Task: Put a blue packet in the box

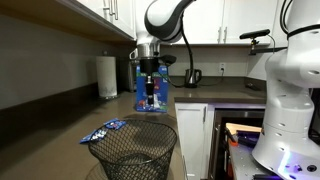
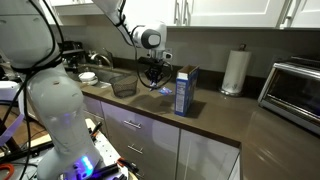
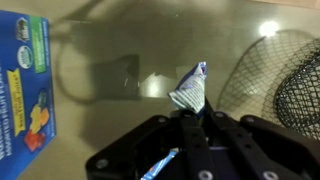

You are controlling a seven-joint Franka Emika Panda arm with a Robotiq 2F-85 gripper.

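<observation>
Blue cardboard box point(image 3: 24, 80): far left of the wrist view, white lettering and an orange-yellow picture facing the camera; upright on the dark counter point(image 2: 215, 115) in both exterior views point(image 1: 139, 92) point(image 2: 185, 92).
Blue packet point(image 3: 190, 88): middle of the wrist view, crinkly with white markings, upper end pinched between the fingers point(image 3: 205, 125), lower end sticking out free; off the counter, between box and basket, touching neither; too small to make out in the exterior views.
Gripper point(image 3: 195, 120): narrow, clamped on the blue packet; in an exterior view point(image 1: 150, 82) hanging in front of the box, in an exterior view point(image 2: 152, 75) just beside it.
Basket point(image 3: 285, 80): black wire mesh, far right of the wrist view, standing on the counter.
Spare packets point(image 1: 105, 129): blue, flat on the counter, just beside the basket rim.
</observation>
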